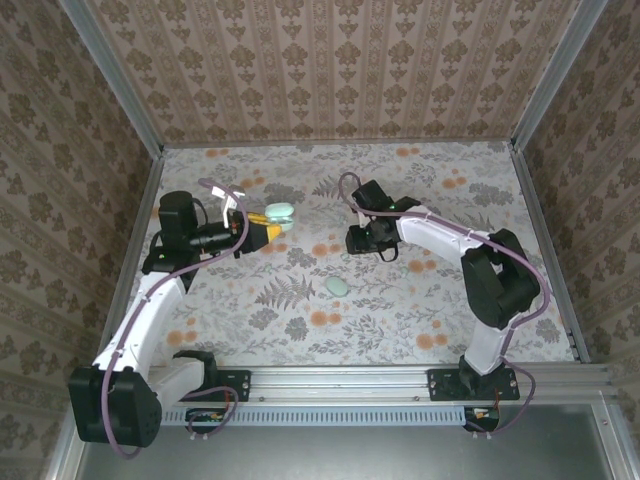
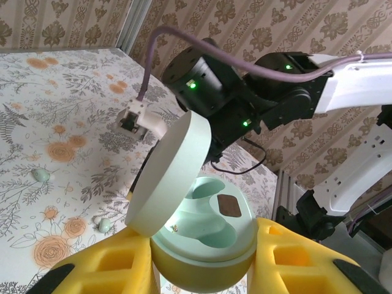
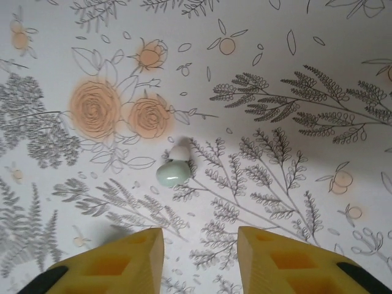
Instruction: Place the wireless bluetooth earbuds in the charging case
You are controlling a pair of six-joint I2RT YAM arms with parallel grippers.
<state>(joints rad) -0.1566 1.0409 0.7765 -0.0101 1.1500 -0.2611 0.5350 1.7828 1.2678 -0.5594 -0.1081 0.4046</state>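
Left gripper (image 1: 268, 230) clamps the charging case (image 1: 279, 212) in the top external view, over the far-left part of the floral table (image 1: 400, 330). The left arm reaches forward along the left side and bends at the wrist, so its fingers point right. A mint oval object lies on the table near the middle, its long axis roughly left to right. The right gripper (image 1: 366, 243) hangs just beyond it, pointing down from a forearm stretched leftward off a raised elbow. From the left wrist, the case sits squeezed between the yellow fingers (image 2: 110, 263), its cavity facing the camera. Its lid (image 2: 171, 171) is swung open and stands tilted on the left. Two earbuds lie apart on the table at left, one farther (image 2: 41, 175) and one nearer (image 2: 105, 225). From the right wrist, the yellow fingers (image 3: 116, 260) stand apart, released, with bare table between them. Just ahead lies an earbud (image 3: 172, 171), its white tip pointing away from them.
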